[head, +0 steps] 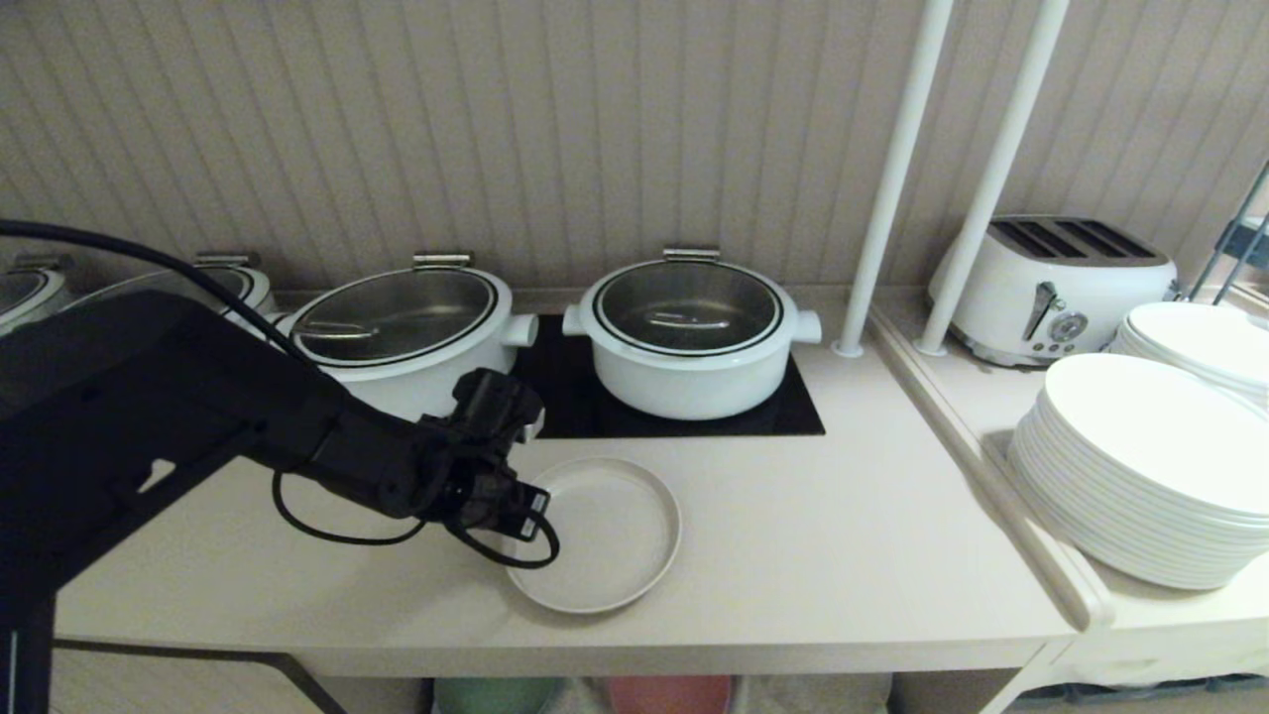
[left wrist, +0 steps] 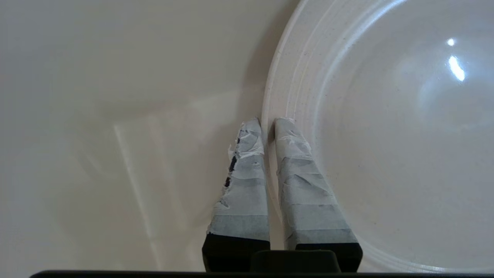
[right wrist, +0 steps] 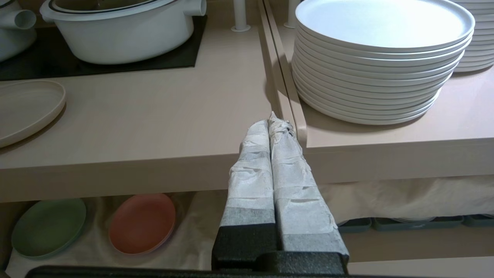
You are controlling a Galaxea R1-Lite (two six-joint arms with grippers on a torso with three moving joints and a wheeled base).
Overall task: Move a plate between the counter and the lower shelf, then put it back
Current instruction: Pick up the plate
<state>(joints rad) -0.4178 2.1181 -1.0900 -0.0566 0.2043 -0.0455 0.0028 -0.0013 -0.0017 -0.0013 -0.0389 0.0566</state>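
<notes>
In the head view the table (head: 813, 535) lies bare across the lower middle and right of the frame, from the plate (head: 605, 535) to the raised divider (head: 1001, 486). Behind, two white pots (head: 694, 337) block the centre and two white poles (head: 892, 178) rise at upper right. The left arm (head: 248, 426) fills the lower left; stacked white plates (head: 1150, 476) crowd the right edge.

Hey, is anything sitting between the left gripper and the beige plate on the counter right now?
No, nothing visible. The left gripper is already at the plate, its fingers closed on the rim at the plate's left edge, one outside and one inside. The counter around it is bare; the pots sit behind.
</notes>
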